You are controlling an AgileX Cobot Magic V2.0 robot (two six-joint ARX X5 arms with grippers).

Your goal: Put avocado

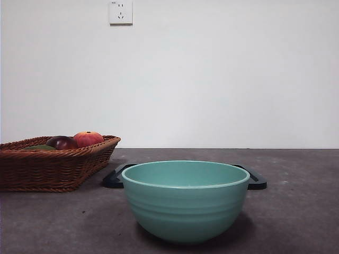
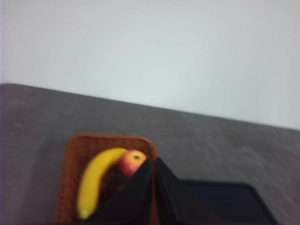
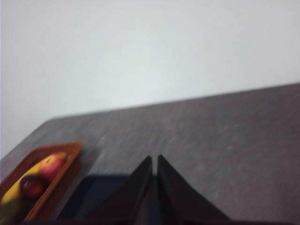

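Observation:
The avocado (image 1: 40, 147) shows as a low olive-green sliver inside the brown wicker basket (image 1: 47, 169) at the left. In the right wrist view it is a blurred green shape (image 3: 9, 210) at the basket's near end. My left gripper (image 2: 153, 160) is shut and empty, raised, short of the basket (image 2: 70, 154) on its near side; its jaws hide the avocado there. My right gripper (image 3: 154, 158) is shut and empty, raised, short of the black tray (image 3: 101, 192) on its near side. Neither gripper shows in the front view.
The basket also holds a dark red-purple fruit (image 1: 62, 142), a red-orange fruit (image 1: 88, 138) and a banana (image 2: 93, 180). A teal bowl (image 1: 185, 198) stands at the front centre, with the flat black tray (image 1: 114, 177) behind it. The table (image 1: 302, 211) is dark grey.

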